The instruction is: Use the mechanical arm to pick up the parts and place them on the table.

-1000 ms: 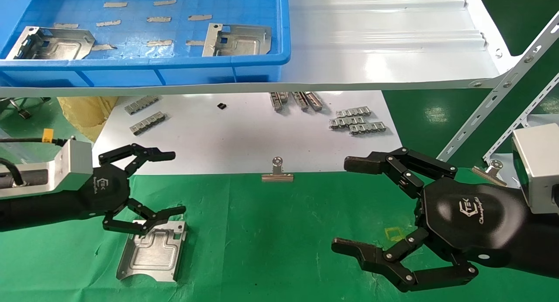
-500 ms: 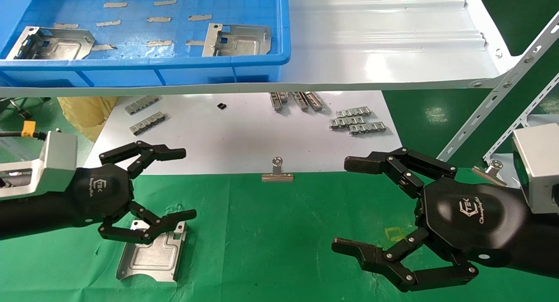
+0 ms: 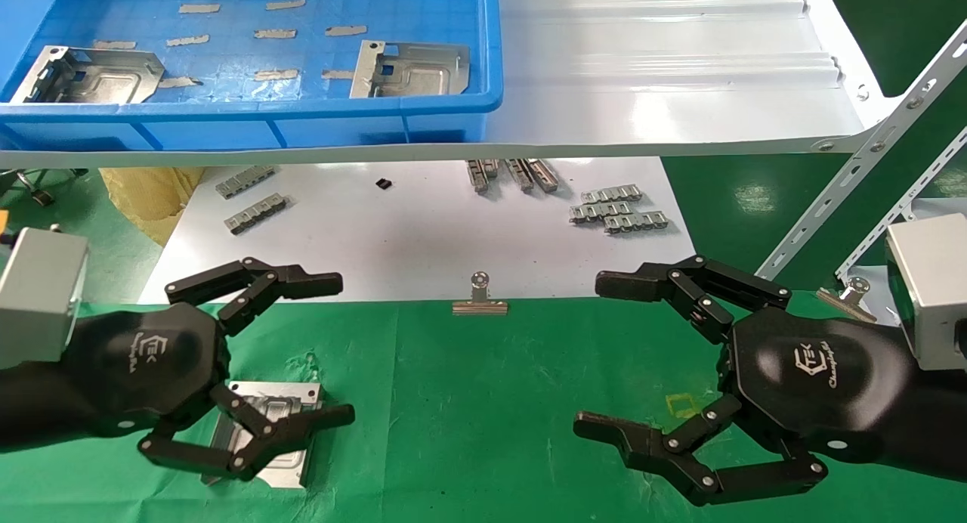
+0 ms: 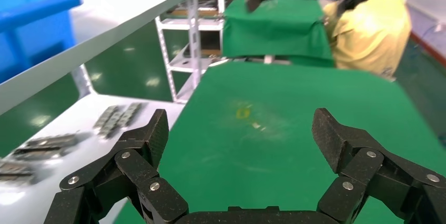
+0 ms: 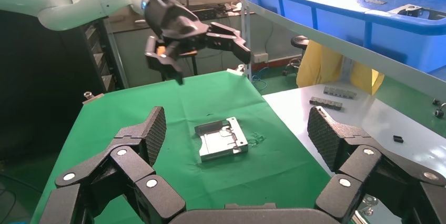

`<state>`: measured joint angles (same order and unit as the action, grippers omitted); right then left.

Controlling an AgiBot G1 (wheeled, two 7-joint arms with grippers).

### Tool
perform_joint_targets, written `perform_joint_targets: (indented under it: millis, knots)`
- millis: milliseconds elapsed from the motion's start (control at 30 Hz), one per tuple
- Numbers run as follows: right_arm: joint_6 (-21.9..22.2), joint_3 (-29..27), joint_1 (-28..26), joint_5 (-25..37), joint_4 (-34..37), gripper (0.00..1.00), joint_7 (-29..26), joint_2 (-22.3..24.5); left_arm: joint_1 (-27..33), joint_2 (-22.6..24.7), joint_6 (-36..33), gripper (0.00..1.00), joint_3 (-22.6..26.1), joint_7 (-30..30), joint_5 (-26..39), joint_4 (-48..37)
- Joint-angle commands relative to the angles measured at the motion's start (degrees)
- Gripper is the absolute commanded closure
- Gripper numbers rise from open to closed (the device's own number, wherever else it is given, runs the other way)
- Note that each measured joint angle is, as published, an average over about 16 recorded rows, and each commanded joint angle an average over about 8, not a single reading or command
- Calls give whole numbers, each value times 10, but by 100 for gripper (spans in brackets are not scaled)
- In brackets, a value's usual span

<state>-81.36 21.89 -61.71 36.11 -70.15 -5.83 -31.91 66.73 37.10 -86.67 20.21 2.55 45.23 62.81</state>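
Note:
One of the parts, a silver plate (image 3: 264, 436), lies flat on the green table (image 3: 468, 402). It also shows in the right wrist view (image 5: 221, 140). My left gripper (image 3: 340, 349) hovers above the plate, open and empty, and its lower finger hides part of the plate. The left wrist view shows only cloth between its fingers (image 4: 240, 129). Two more parts (image 3: 91, 73) (image 3: 412, 68) lie in the blue bin (image 3: 483, 100) on the shelf. My right gripper (image 3: 593, 354) is open and empty over the table's right side, seen wide apart in its own view (image 5: 235, 121).
A white sheet (image 3: 423, 236) behind the cloth carries notched strips (image 3: 616, 209) and a binder clip (image 3: 480, 300). The white shelf (image 3: 665, 92) overhangs it. A slotted steel post (image 3: 854, 183) and another clip (image 3: 850, 292) stand at the right. A yellow square outline (image 3: 684, 404) marks the cloth.
My left gripper has lifted and moved to the right, staying open. The plate lies where it was. The right arm has not moved.

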Motion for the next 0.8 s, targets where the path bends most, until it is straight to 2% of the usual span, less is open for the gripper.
perform_joint_targets:
  millis: [33,367,800]
  knots:
    - [0,0,0,0,0,0,0,0,-11,-4,2,0,-9,18,-7,23]
    - [0,0,0,0,0,0,0,0,-57,-23,10,0,-46,88,-38,119]
    - [0,0,0,0,0,0,0,0,-58,-23,11,0,-47,87,-39,120]
